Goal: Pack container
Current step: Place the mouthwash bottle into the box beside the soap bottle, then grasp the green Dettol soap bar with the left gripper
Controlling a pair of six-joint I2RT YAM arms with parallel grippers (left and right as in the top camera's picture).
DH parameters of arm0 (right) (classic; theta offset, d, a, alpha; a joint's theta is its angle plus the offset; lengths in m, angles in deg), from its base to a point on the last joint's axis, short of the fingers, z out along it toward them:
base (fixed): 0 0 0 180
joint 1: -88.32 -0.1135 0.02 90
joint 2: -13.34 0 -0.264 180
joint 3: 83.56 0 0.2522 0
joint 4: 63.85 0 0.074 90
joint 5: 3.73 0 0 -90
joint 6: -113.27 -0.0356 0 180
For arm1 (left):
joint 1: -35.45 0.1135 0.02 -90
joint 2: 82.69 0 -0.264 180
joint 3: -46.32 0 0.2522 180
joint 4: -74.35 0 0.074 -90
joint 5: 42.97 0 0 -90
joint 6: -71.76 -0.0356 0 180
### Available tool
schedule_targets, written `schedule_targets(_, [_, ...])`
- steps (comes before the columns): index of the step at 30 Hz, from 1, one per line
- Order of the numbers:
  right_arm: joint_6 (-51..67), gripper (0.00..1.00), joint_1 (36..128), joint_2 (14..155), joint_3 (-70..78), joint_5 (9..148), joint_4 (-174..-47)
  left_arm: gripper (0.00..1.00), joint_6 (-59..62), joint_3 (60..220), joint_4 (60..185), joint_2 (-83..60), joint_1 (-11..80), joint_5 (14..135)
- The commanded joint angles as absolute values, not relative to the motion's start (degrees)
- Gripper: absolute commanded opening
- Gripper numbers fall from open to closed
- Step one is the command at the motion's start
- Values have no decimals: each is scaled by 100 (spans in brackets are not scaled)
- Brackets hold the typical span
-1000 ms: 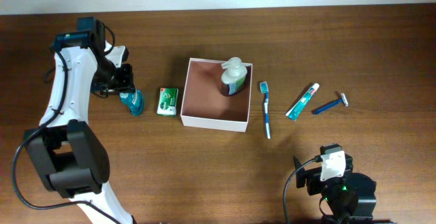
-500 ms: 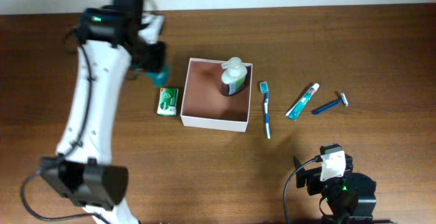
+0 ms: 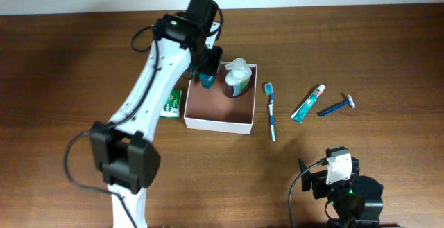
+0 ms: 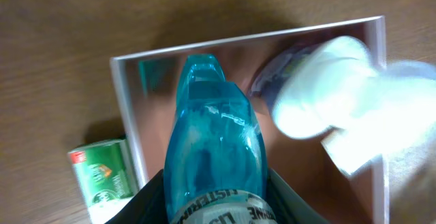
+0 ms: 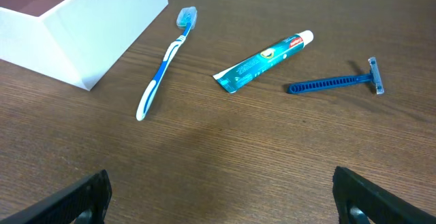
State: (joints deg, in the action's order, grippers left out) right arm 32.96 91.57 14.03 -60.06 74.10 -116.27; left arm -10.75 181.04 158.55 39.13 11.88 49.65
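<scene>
Above the container's (image 3: 215, 125) far-left corner, a blue bottle (image 4: 214, 142) is clamped in the left gripper (image 3: 207, 68) for lowering beside the pump bottle (image 3: 238, 77); the right gripper (image 5: 221, 207) is parked, fingers spread.

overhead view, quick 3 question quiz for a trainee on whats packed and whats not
1. True or false: the left hand holds the teal bottle above the container.
2. Which item lies nearest the container's right wall? A razor, B toothbrush, C toothpaste.
3. Fill in: ____ items lie on the table outside the container.
Key: 1 true; 2 B; 3 four.
</scene>
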Motion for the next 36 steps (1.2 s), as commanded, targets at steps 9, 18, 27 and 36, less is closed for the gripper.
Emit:
schedule_targets(9, [3335, 99, 9200, 1359, -6037, 7338, -11616, 100, -968, 18238, 15842, 4328, 1072, 5179])
schedule_targets(18, [3335, 99, 9200, 1359, -6037, 7338, -11616, 99, -1067, 19512, 17560, 4317, 1668, 5177])
schedule_targets(27, [3335, 99, 9200, 1359, -6037, 7338, -11616, 99, -1467, 19960, 18482, 4317, 2648, 5102])
schedule_targets(36, [3333, 99, 9200, 1359, -6037, 7338, -11616, 98, -1731, 18469, 17601, 4319, 2945, 4733])
